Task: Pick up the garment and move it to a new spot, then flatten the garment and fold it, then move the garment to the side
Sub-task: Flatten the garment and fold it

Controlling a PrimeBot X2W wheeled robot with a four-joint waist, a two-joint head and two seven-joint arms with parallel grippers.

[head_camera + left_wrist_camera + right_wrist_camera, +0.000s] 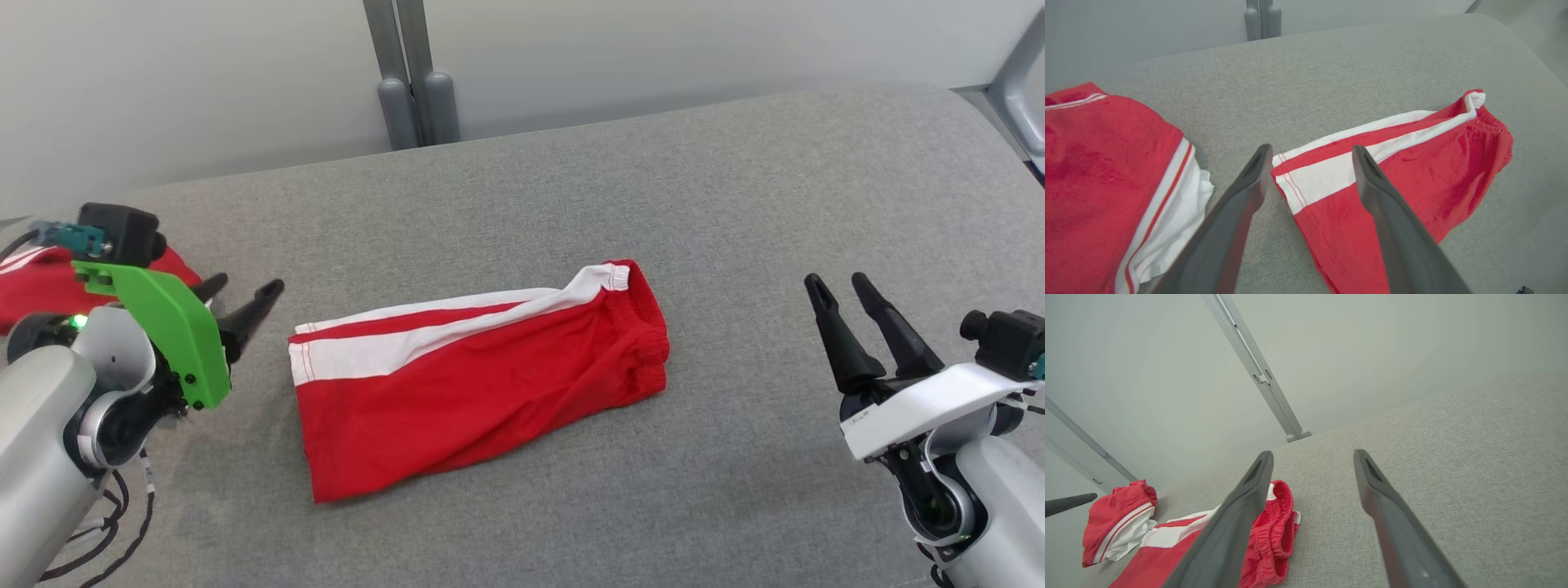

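Right gripper [1312, 454] poised over a grey fabric tabletop [1453, 457], its two dark fingers [1237, 522] spread wide with nothing between them. Partly hidden behind the finger on the view's left lies the garment [1278, 535], red shorts with white side stripes, the gathered elastic waistband bunched beside that finger. Farther left, near the shorts, sits a second red-and-white garment [1114, 526]. The tip of the left gripper's finger [1069, 502] pokes in at the left edge. A slanted metal post [1257, 371] crosses the pale wall [1412, 343] behind.
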